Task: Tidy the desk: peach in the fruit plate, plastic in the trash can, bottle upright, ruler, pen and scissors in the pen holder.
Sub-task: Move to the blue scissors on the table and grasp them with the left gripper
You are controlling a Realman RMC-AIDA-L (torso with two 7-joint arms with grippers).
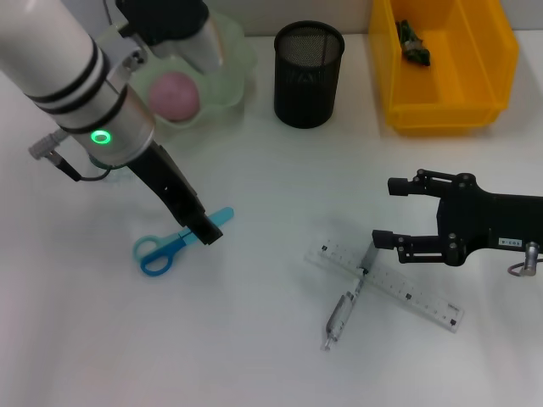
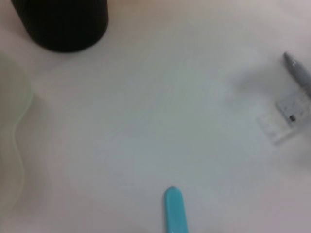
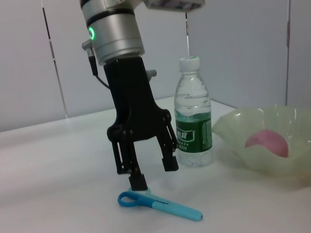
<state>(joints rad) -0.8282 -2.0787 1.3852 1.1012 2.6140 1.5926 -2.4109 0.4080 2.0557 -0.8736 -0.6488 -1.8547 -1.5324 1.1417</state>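
Blue scissors (image 1: pixel 174 248) lie flat on the white desk. My left gripper (image 1: pixel 204 229) stands open right over them, its fingers (image 3: pixel 138 181) straddling the blades near the handles (image 3: pixel 127 199). The peach (image 1: pixel 175 93) sits in the green fruit plate (image 1: pixel 238 72). The bottle (image 3: pixel 193 116) stands upright beside the plate; my left arm hides it in the head view. A clear ruler (image 1: pixel 399 287) and a grey pen (image 1: pixel 342 310) lie crossed on the desk. Just above them my right gripper (image 1: pixel 389 212) hangs open and holds nothing. The black mesh pen holder (image 1: pixel 308 75) stands at the back.
A yellow bin (image 1: pixel 441 114) at the back right holds a dark green crumpled piece (image 1: pixel 414 42). The left wrist view shows the scissors' tip (image 2: pixel 174 208), the pen holder (image 2: pixel 63 22), the plate's rim (image 2: pixel 19 131) and the ruler's end (image 2: pixel 286 116).
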